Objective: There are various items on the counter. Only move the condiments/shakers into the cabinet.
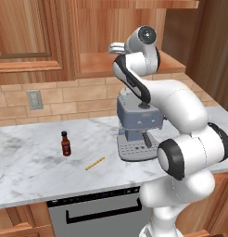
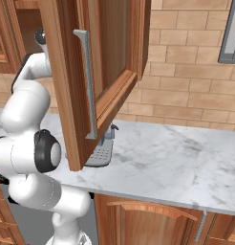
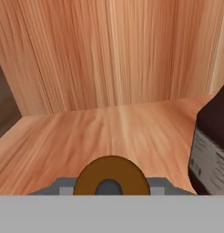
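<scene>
Hand view looks into the cabinet [image 3: 109, 68]. The round brown top of the pepper shaker [image 3: 112, 177] sits between the fingers of the gripper [image 3: 112, 187], which squeeze it just above the shelf floor. The dark brown bottle [image 3: 211, 145] stands on that shelf close by. Out on the counter [image 1: 32, 166], the little sauce bottle [image 1: 66, 144] stands near the yellow stick [image 1: 95, 163] and the coffee machine [image 1: 134, 129].

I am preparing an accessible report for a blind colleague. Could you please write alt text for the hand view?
Seen from above, a round tan wooden shaker sits between the jaws, over the light-wood cabinet floor. A dark brown bottle with a pale label stands on that floor at the right edge, before the cabinet's wooden back wall.
</scene>
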Controlling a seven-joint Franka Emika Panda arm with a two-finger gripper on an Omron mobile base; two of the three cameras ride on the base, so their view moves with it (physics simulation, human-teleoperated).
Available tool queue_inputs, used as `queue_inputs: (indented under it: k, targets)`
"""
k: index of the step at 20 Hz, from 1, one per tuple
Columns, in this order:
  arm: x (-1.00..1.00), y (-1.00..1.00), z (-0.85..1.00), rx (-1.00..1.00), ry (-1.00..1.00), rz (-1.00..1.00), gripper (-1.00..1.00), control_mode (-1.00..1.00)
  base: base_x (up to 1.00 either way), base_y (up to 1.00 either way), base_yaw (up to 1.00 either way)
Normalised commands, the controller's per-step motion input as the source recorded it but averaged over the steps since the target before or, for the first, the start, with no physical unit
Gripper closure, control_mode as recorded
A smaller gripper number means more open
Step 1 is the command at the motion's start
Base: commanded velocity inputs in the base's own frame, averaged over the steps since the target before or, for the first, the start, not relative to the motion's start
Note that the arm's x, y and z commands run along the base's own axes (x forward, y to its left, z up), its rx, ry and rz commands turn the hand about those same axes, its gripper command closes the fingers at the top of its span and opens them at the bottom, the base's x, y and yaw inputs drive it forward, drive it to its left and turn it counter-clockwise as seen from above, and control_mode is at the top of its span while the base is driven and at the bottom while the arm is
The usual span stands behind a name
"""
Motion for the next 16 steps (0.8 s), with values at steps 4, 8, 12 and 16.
queue_inputs:
  k: [4,8,12,16]
  targets:
    - [0.14,0.00,-0.01,-0.01,0.00,0.00,-1.00,-1.00,0.00,0.00,0.00]
    - [0.13,0.00,-0.01,-0.01,0.00,0.00,-1.00,-1.00,0.00,0.00,0.00]
    - [0.08,0.00,-0.01,-0.01,0.00,0.00,-1.00,-1.00,0.00,0.00,0.00]
    - [0.14,0.00,-0.07,-0.04,0.00,0.00,-1.00,-1.00,0.00,0.00,0.00]
